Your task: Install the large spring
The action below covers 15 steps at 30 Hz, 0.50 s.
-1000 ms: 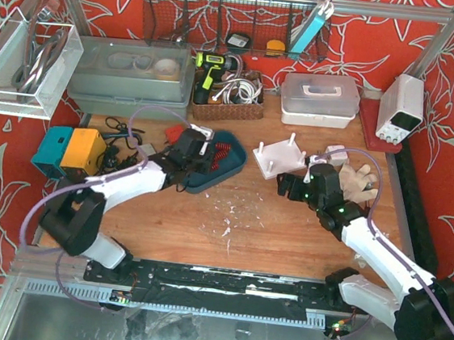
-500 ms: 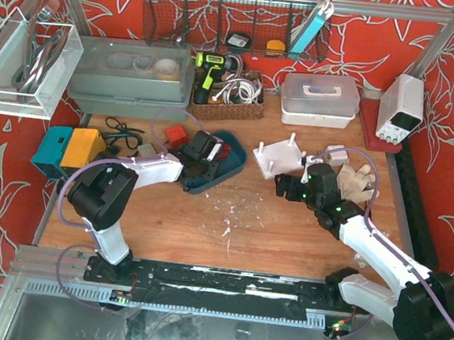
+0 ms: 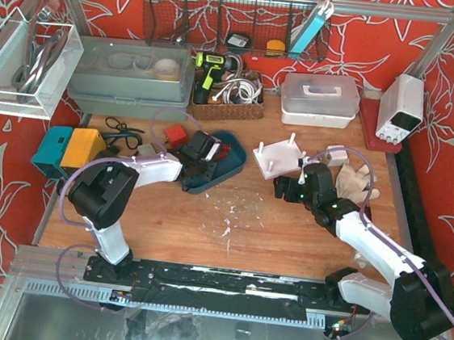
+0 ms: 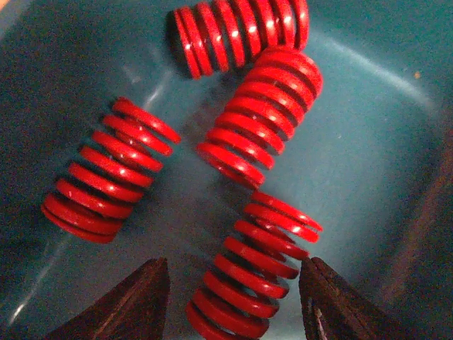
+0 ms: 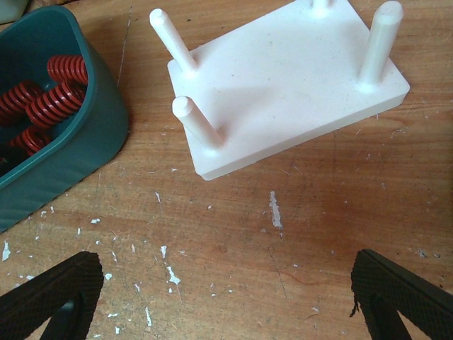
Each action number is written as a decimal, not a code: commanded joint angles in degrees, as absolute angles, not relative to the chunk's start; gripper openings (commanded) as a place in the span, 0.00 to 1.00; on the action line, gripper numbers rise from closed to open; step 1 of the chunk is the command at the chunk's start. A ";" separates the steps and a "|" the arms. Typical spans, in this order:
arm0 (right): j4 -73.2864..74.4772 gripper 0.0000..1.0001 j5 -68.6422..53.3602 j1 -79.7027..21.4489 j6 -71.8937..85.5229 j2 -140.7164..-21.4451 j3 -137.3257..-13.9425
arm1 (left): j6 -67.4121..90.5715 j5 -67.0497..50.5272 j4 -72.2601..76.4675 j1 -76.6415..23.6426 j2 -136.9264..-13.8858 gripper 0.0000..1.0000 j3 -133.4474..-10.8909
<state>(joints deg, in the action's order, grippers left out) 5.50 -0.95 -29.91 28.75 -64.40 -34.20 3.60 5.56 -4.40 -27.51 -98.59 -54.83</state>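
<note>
Red flowered cloth walls in a wooden desk (image 3: 246, 221) strewn with pale chips. From the top view, a teal tray (image 3: 231, 169) sits toward eleven o'clock from the desk's middle and a white peg plate (image 3: 280, 156) toward one o'clock, near each other but apart. The left tool (image 3: 205, 153) is down over the tray's nine o'clock half, and its state cannot be told from this height. The right tool (image 3: 283, 190) hangs low over bare wood at six o'clock of the plate. At the left wrist, four red springs (image 4: 244, 134) lie on their sides on the tray floor: one at twelve o'clock, one just below it with their ends meeting, one apart at nine o'clock, and the lowest spring (image 4: 258, 273) at six o'clock. They look too alike to pick out the large one. The left tool's fingers (image 4: 134, 308) stand apart, one on each side of the lowest spring. A sliver of floor shows on its nine o'clock side; contact on the three o'clock side cannot be told. At the right wrist, the plate fills twelve to two o'clock with its pegs (image 5: 191, 120) upright, and the tray's rounded end, springs inside, sits at nine to ten o'clock. The right tool's fingers (image 5: 49, 297) are spread wide at the lower corners, with only chip-flecked wood between them.
</note>
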 commanded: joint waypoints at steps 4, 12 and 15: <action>5.26 0.96 1.00 -30.34 27.47 -64.85 -35.57 | 2.72 3.58 -6.16 -26.90 -101.16 0.49 -53.74; 5.17 0.96 1.10 -30.41 27.42 -65.54 -35.77 | 2.55 4.37 -4.55 -26.81 -100.98 0.38 -53.05; 5.16 0.96 1.17 -30.48 27.38 -65.86 -35.77 | 2.56 4.10 -3.21 -26.81 -99.35 0.30 -52.34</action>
